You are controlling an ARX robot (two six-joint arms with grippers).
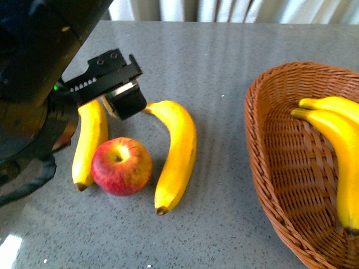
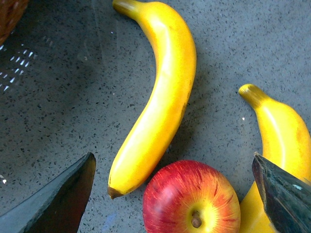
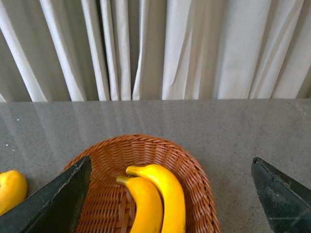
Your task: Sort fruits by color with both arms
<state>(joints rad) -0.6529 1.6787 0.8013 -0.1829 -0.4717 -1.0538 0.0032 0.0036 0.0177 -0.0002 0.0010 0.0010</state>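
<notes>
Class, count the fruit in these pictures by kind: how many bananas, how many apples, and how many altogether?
Bananas: 4 (2 on the table, 2 in the basket)
Apples: 1
Total: 5 fruits

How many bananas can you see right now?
4. On the table: left banana and right banana, flanking the apple. In the basket: upper banana and lower banana. The basket runs off frame, so more may be hidden.
</notes>
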